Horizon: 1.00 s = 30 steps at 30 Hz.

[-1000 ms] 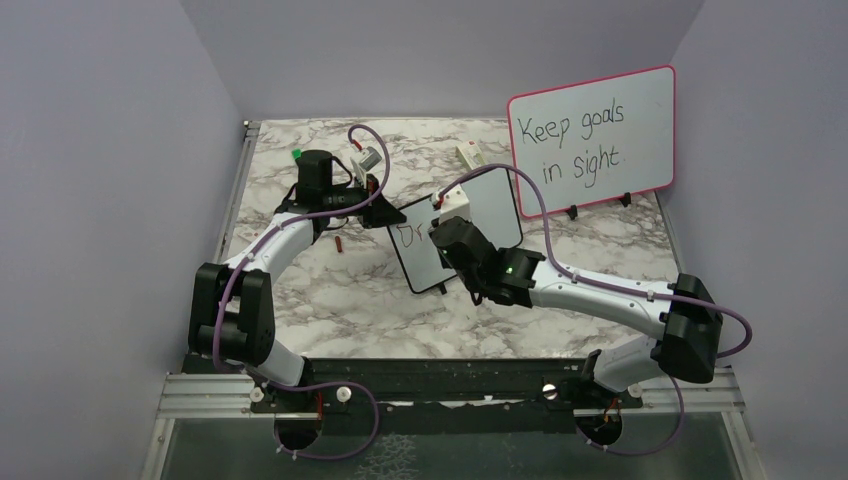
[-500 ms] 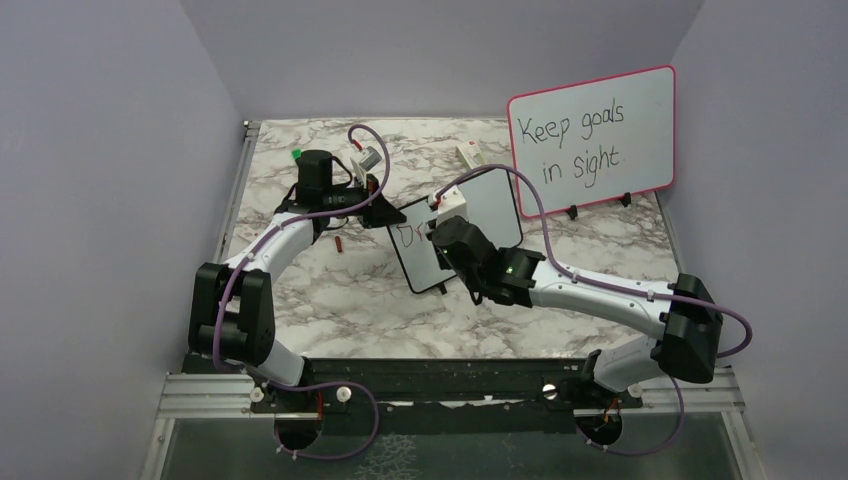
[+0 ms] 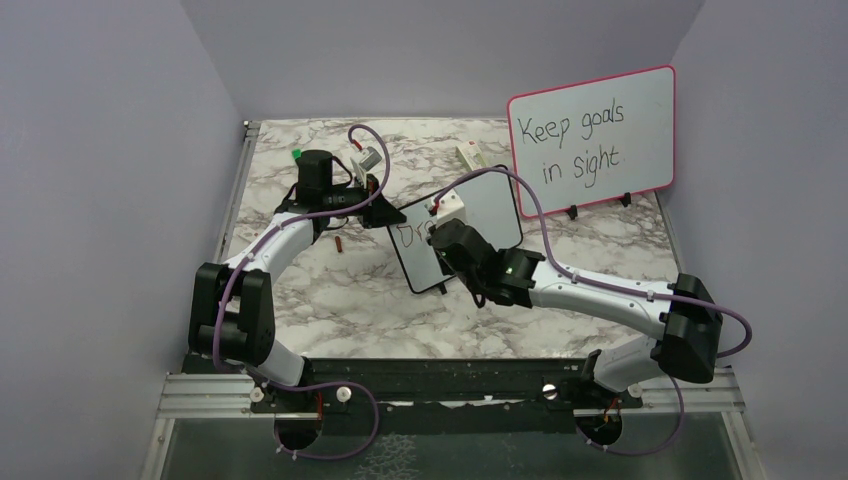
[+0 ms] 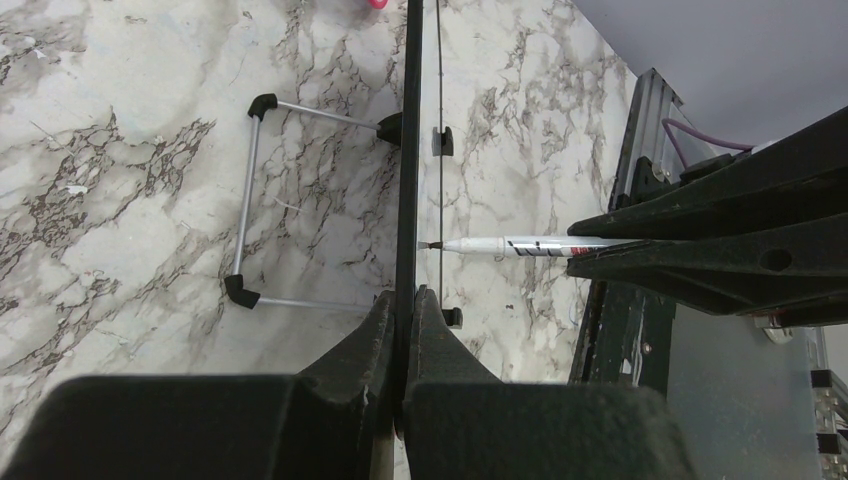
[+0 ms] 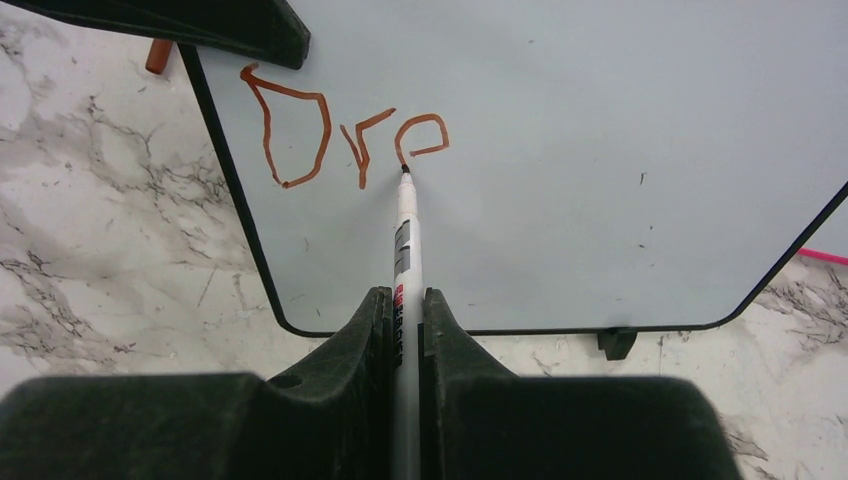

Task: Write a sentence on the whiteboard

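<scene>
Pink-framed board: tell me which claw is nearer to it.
Right. The right claw, holding the marker, is left of the pink-framed board; the left claw clamps the whiteboard edge, farther left.

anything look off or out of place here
Nothing spilled or broken. The whiteboard sits skewed to the edges of the table, but the left gripper clamps its frame while the right gripper holds the marker with its tip on it. A small red piece, perhaps the marker's cap, lies loose near the left arm.
</scene>
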Motion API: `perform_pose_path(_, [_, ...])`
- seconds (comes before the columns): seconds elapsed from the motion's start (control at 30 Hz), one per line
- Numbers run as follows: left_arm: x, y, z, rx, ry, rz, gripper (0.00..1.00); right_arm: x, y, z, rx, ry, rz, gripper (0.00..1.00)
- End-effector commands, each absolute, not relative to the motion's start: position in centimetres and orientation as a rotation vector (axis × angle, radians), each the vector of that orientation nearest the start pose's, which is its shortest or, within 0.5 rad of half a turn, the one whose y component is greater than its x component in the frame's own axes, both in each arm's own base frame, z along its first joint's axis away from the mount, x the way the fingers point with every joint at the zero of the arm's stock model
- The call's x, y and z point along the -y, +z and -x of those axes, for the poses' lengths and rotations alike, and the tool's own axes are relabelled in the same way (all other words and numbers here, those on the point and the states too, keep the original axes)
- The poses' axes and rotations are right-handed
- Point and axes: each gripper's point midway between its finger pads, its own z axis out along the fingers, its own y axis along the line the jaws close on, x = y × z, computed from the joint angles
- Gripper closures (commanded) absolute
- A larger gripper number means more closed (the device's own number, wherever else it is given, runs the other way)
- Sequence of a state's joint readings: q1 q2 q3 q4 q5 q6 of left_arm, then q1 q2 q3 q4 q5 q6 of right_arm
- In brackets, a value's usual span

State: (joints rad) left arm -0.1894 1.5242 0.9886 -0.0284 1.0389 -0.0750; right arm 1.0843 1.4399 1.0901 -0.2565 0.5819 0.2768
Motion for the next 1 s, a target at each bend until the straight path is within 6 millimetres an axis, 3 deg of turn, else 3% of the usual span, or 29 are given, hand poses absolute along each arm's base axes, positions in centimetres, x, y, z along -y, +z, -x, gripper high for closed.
perform_pose_path(0.0, [21.8,13.1,-31.3,-2.118,-1.216,-0.706,1.00,-30.5,17.2,-26.1,-2.053,0.168,0.525,0.99])
perform_pose_path(0.27, [21.7,13.0,-31.3,-2.121,-1.214,-0.705,1.00,-29.3,17.2,-26.5,-2.046,0.106,0.470,0.99])
perform_pose_path(0.77, [21.7,12.9,-31.3,-2.132,-1.213,-0.702,1.00,-28.8,20.4,-26.9,-1.933,0.195,0.360,0.99])
perform_pose_path(0.97, [21.7,12.9,-31.3,-2.131,-1.213,-0.702,1.00,-28.2,20.7,-27.2,-1.923,0.204,0.339,0.99])
